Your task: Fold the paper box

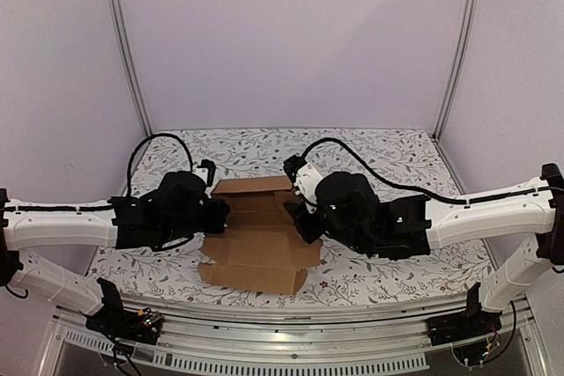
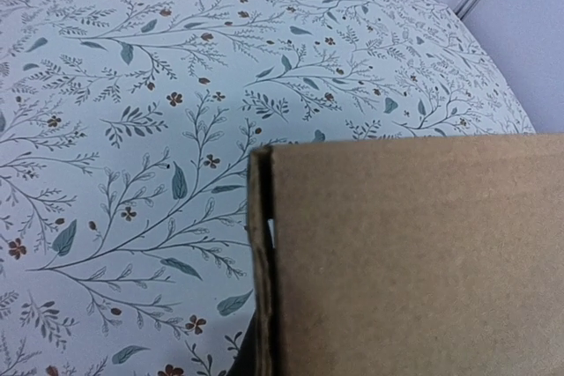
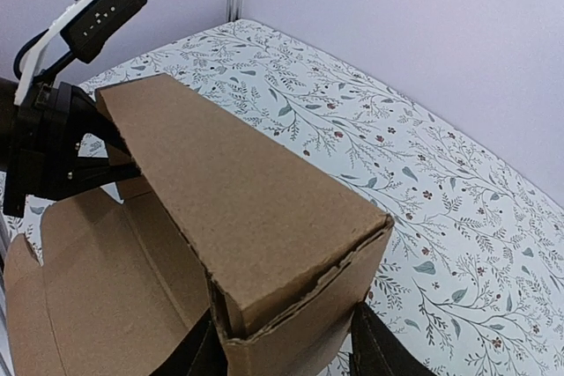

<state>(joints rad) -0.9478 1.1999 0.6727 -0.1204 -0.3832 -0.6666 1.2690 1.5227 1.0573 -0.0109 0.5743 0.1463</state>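
The paper box [image 1: 257, 248] is brown cardboard, part folded, lying mid-table with a flat flap spread toward the near edge. My left gripper [image 1: 218, 215] is at the box's left end. In the left wrist view a cardboard panel [image 2: 414, 261] covers most of the jaws. One dark finger [image 2: 243, 357] shows against the left of a doubled wall edge, shut on it. My right gripper [image 3: 282, 354] straddles the right end of the raised hollow side wall [image 3: 238, 191], with its fingers [image 3: 377, 351] still open on both sides of it.
A floral cloth [image 1: 379, 151] covers the table. Lilac walls and metal posts [image 1: 458, 41] close in the back and sides. The left arm's black head and camera [image 3: 101, 6] sit at the far end of the box wall. A black cable [image 1: 379, 178] arcs over the right arm.
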